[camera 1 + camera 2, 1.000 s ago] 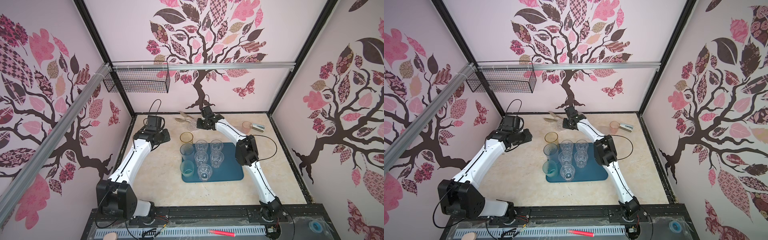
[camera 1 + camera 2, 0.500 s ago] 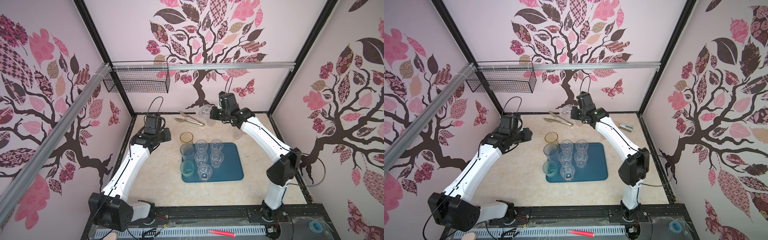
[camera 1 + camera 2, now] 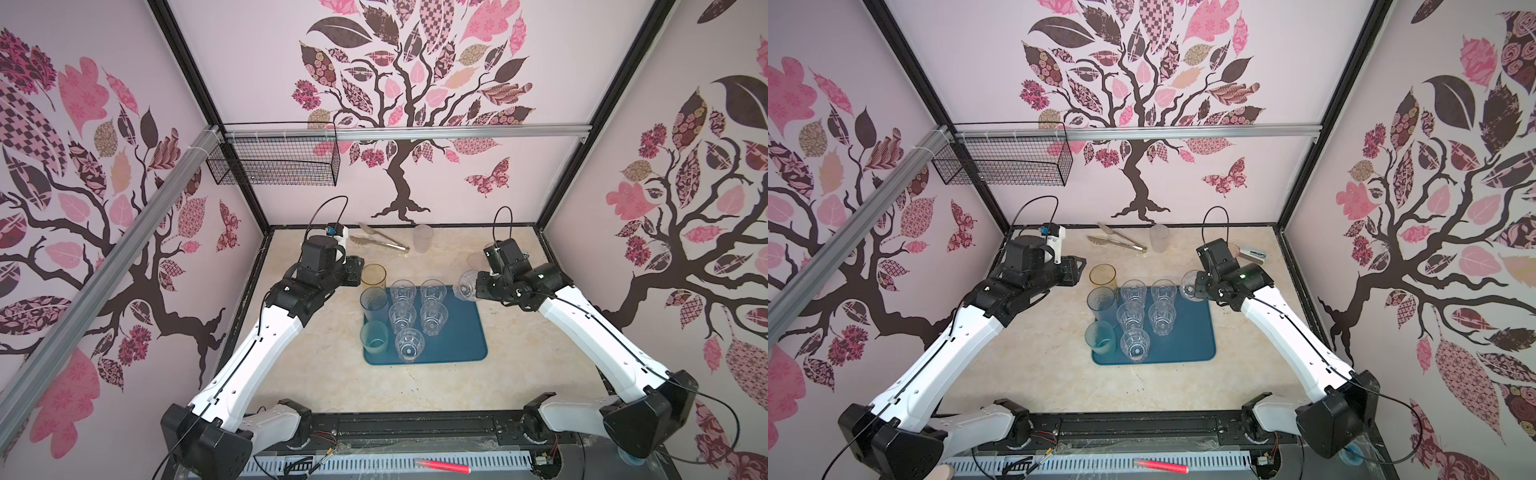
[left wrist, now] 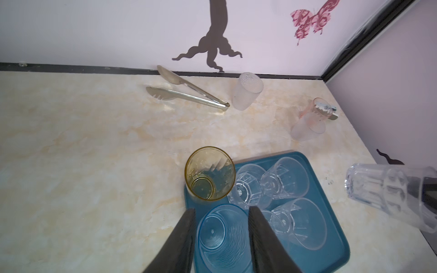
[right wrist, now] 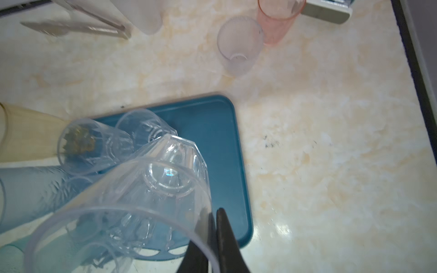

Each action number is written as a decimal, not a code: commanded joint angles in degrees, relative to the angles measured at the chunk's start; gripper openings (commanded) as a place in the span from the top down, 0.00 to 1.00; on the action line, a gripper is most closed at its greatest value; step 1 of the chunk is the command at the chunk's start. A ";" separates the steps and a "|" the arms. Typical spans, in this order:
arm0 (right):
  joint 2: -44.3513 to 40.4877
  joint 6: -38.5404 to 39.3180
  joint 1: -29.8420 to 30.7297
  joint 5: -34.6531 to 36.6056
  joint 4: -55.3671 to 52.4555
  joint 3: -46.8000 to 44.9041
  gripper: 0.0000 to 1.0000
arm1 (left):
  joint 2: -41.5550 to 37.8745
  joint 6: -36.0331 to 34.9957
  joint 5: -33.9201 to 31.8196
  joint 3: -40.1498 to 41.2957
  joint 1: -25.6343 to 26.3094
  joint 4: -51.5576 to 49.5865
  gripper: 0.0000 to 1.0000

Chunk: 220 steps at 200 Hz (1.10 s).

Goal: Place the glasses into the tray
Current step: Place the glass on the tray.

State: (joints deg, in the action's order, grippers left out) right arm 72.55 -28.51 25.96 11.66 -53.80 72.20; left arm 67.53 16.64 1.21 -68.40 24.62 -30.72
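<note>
tray [image 3: 457, 332] — half bare, glass [image 3: 466, 285] near edge

Pale pink walls [image 3: 257, 62] with tree decals [image 3: 401, 183] — marbled beige tabletop [image 3: 332, 386], black wire basket [image 3: 274, 166] on a rail [image 3: 457, 132].

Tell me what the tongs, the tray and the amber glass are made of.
The tongs: metal, likely steel; bright silvery sheen.
The tray: likely plastic; opaque teal, smooth, moulded rounded corners and low rim.
The amber glass: transparent, yellow-tinted, with patterned walls; glass or clear plastic, cannot tell which.
</note>
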 commanded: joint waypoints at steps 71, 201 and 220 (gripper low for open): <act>-1.85 -10.76 11.20 -3.05 -2.14 -15.98 1.00 | -3.03 0.98 0.33 8.87 1.72 8.20 0.60; 11.41 -15.53 21.48 -4.14 7.88 -15.81 0.98 | -2.35 0.49 0.19 9.83 1.73 8.92 0.60; 13.08 -15.24 21.90 -4.19 7.83 -15.33 0.97 | -2.35 0.49 0.12 9.84 1.73 8.79 0.60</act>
State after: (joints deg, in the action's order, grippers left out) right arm 82.94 -43.70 46.83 8.05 -45.47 55.64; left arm 65.41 17.82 1.61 -60.20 26.24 -22.79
